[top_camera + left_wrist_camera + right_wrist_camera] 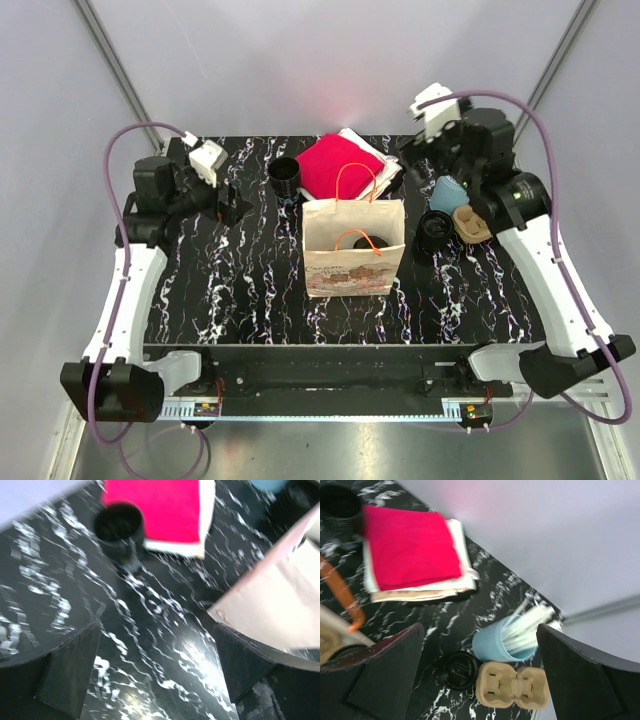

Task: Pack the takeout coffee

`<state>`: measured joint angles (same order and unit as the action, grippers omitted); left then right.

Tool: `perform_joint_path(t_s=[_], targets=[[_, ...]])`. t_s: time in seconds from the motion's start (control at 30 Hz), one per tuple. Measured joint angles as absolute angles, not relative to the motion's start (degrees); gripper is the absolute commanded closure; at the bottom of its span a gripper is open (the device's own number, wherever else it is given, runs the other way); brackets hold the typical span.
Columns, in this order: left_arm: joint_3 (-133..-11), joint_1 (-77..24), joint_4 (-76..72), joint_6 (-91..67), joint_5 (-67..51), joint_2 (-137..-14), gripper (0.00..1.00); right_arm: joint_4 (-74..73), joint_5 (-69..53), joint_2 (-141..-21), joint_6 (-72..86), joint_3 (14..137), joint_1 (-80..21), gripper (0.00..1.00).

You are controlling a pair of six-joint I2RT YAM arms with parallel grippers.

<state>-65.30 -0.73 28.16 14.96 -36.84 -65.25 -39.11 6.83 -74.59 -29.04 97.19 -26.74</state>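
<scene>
From above, the cup [285, 176] stands upright near the counter's far edge, just left of the napkins [345, 165] and behind the bag [354, 247]. The left hand [232, 207] is nearer it than the right hand [415, 150]. On the left wrist, the fingers are spread wide and empty, with the cup ahead. On the right wrist, the fingers are equally open and empty, and the cup lies far off to the left.

High rear overview; two close wrist views, red cloth [340, 165] in all.
</scene>
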Motion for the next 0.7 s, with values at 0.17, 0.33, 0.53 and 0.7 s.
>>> perform_joint_path(t_s=[0.17, 0.33, 0.53, 0.7], targets=[[-69.69, -0.62, 27.05, 14.00, -33.82, -62.22, 0.01, -36.23, 6.72, -74.72, -25.85, 94.11, -16.29, 0.00], [-74.13, -0.62, 27.11, 13.96, -29.74, -59.66, 0.01, -35.22, 4.99, -73.38, -23.55, 91.92, -11.73, 0.00], [-81.06, -0.40, 27.81, 13.76, -24.60, -57.63, 0.01, -33.95, 3.31, -68.73, -21.76, 91.90, -9.26, 0.00], [-83.22, -0.40, 27.66, 12.71, -20.32, -56.18, 0.01, -33.63, 0.38, -63.55, -20.08, 93.65, -9.26, 0.00]])
